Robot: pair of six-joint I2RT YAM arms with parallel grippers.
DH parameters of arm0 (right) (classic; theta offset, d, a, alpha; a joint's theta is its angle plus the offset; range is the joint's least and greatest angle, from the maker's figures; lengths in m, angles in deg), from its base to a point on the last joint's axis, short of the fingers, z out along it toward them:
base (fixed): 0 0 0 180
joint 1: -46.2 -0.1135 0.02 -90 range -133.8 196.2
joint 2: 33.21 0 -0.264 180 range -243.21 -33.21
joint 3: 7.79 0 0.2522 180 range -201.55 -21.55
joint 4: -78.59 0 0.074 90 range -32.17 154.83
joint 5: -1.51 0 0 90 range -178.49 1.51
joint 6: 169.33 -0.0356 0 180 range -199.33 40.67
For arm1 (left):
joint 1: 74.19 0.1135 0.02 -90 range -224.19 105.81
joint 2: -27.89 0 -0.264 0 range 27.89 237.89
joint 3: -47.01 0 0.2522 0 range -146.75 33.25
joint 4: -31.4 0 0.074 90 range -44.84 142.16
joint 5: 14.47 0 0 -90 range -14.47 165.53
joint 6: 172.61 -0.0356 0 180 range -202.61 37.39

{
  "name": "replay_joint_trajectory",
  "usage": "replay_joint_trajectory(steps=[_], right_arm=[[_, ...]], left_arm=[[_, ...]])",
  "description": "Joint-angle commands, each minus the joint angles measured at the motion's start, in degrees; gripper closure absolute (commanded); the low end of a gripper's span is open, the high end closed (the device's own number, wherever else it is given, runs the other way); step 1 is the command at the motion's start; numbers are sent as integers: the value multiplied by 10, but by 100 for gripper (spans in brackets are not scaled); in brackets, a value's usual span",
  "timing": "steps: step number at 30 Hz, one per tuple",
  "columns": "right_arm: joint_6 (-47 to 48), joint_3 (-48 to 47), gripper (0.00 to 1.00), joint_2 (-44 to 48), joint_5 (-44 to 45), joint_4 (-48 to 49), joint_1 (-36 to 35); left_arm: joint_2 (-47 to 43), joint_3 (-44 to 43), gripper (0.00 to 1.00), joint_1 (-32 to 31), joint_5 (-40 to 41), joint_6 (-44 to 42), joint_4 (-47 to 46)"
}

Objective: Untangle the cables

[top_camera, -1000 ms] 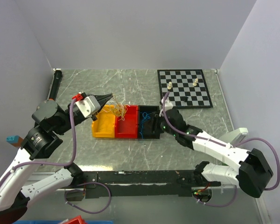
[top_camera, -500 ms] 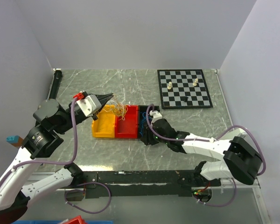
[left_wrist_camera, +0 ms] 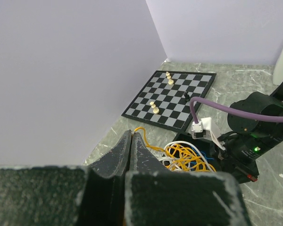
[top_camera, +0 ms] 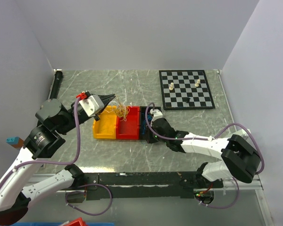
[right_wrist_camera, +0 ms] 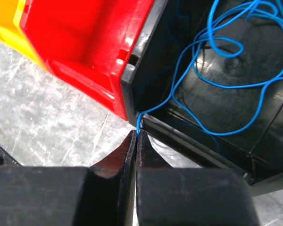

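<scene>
A clump of yellow-orange and white cables (top_camera: 121,110) hangs over the red bin (top_camera: 127,129). One yellow-orange strand rises from it to my left gripper (top_camera: 112,98), which is shut on that strand above the yellow bin (top_camera: 104,129). In the left wrist view the strand leaves the closed tips of the left gripper (left_wrist_camera: 132,133) and runs to the clump (left_wrist_camera: 188,157). A blue cable (right_wrist_camera: 138,123) lies looped inside the black bin (right_wrist_camera: 254,117) and comes over its near-left corner. There my right gripper (right_wrist_camera: 137,134) is shut on it, low beside the black bin (top_camera: 146,113).
A chessboard (top_camera: 186,89) with a few pieces lies at the back right. The three bins stand side by side mid-table. Walls enclose the table on the left, back and right. A black bar (top_camera: 55,84) lies along the left edge.
My right arm came down at the black bin's near-left corner, and its gripper closed on the blue cable. The left gripper stayed put.
</scene>
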Motion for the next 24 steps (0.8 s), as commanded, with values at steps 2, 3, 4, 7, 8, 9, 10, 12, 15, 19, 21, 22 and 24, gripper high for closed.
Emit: replay_joint_trajectory(steps=[2,3,4,7,8,9,10,12,15,19,21,22,24], right_arm=[[10,-30,100,27,41,-1,29],[16,-38,100,30,37,-7,42],[21,-46,100,30,35,-14,58],[42,-86,100,10,37,-42,88],[48,-99,100,-1,37,-47,93],[53,-109,100,-10,37,-48,98],[59,-121,100,-23,37,-49,99],[68,-149,100,-57,37,-59,106],[75,-181,100,-109,38,-57,107],[76,-202,100,-173,52,-63,107],[76,-198,100,-190,58,-65,106],[74,-194,100,-192,58,-66,106],[70,-179,100,-180,41,-60,106]], left_arm=[[-5,-23,99,1,-6,3,-10],[-6,-23,99,2,-6,3,-10],[-6,-22,99,2,-5,2,-11],[-8,-21,99,1,-6,2,-11],[-8,-21,99,1,-6,2,-10],[-9,-21,99,2,-6,3,-10],[-9,-22,99,2,-6,4,-10],[-11,-20,99,2,-8,4,-9],[-10,-21,99,1,-12,6,-6],[-8,-23,99,1,-24,13,-1],[-9,-23,99,2,-28,19,-2],[-10,-22,99,1,-32,21,-1],[-10,-19,99,1,-32,33,-5]])
